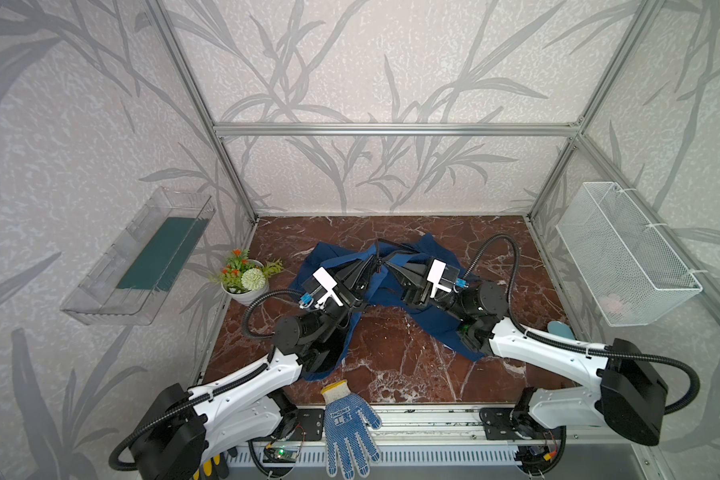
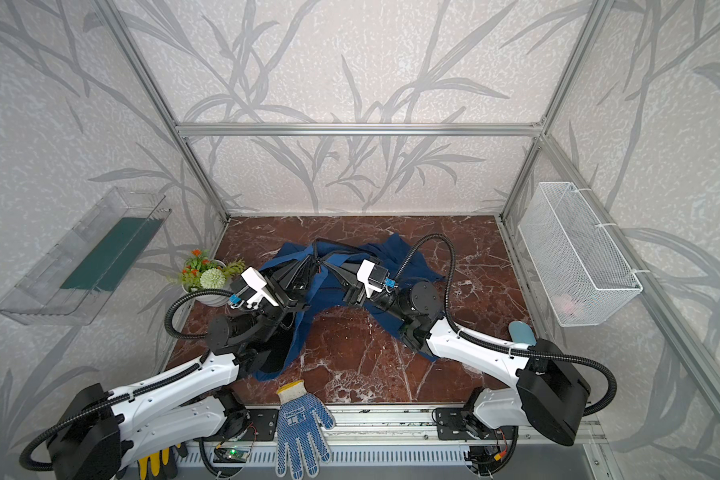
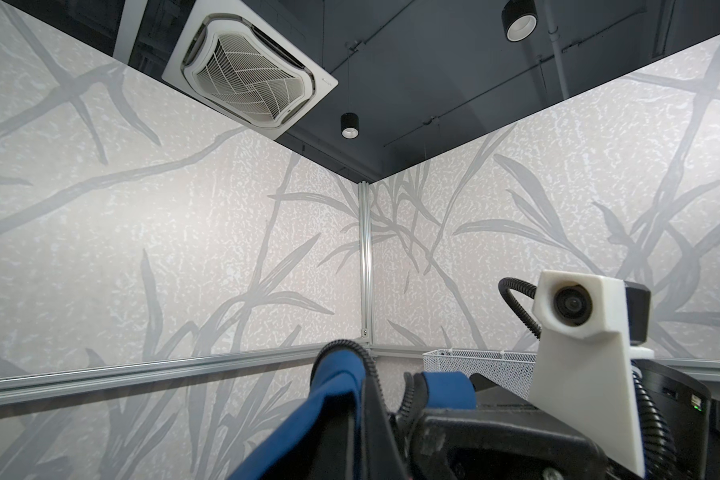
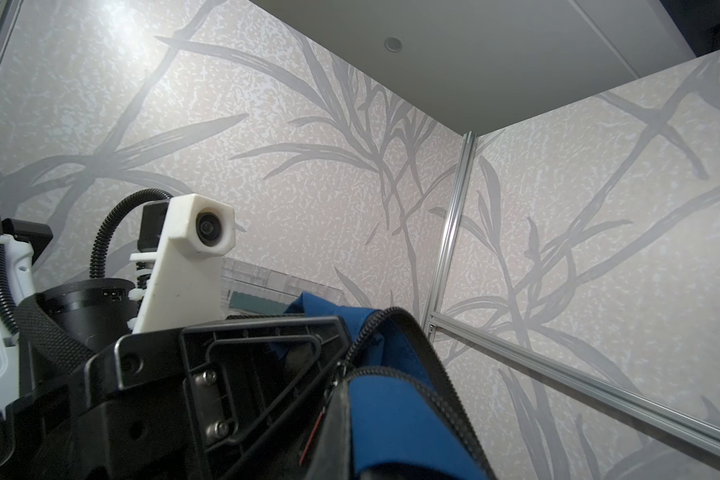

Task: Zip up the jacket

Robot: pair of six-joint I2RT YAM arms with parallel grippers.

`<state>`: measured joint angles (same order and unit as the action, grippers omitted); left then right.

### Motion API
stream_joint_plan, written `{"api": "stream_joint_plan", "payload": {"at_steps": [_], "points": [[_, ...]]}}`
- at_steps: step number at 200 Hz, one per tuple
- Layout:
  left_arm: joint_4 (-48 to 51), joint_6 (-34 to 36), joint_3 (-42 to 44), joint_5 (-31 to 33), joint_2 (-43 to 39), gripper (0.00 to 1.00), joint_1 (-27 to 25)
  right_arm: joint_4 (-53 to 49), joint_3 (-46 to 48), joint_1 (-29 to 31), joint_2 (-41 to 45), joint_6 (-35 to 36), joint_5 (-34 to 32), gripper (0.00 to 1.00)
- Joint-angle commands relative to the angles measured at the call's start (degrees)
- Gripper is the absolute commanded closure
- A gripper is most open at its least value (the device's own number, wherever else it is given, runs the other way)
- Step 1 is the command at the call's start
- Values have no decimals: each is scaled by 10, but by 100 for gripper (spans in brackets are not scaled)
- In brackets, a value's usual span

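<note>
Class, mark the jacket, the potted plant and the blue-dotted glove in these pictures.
jacket (image 1: 323,259): in a top view, on its far-left blue fold.
potted plant (image 1: 246,279): in a top view, on the white flower head.
blue-dotted glove (image 1: 347,428): in a top view, on the palm.

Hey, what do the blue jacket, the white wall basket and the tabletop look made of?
The jacket: thin matte woven cloth, it creases and drapes. The basket: white-coated wire mesh, see-through grid. The tabletop: glossy red-brown marble look with white veins, possibly printed laminate.
</note>
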<state>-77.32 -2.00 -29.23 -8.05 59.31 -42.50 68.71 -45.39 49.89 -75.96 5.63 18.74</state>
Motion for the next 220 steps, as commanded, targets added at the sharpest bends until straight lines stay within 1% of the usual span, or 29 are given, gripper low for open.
{"api": "stream_joint_plan", "payload": {"at_steps": [1,34,51,61,93,115,140,181,193,207,215,220], "points": [[-36,12,-16,19,3,100,12,117,-35,-4,11,-1,-29,100],[-36,-3,-13,0,18,100,11,117,-61,-4,-10,-13,-15,100],[-36,18,-7,-10,20,100,10,118,-59,-4,-9,-7,-25,100],[-35,38,-1,-27,22,100,10,117,-58,-4,-3,-1,-31,100],[-35,41,20,-36,33,100,10,117,-65,-12,14,2,-35,100],[-35,64,29,-24,37,100,10,117,-67,-21,23,-5,-40,100],[-36,75,38,17,37,100,10,117,-65,-24,36,-8,-43,100],[-36,108,42,41,36,100,11,118,-37,-47,76,-13,-55,100],[-35,108,39,43,31,100,13,117,-23,-51,89,-12,-60,100],[-9,82,23,28,17,100,22,117,-3,-63,102,-15,-73,100],[36,63,7,13,-3,100,27,117,7,-70,107,-23,-78,100],[84,52,-5,3,-17,100,26,117,12,-72,109,-27,-80,100]]}}
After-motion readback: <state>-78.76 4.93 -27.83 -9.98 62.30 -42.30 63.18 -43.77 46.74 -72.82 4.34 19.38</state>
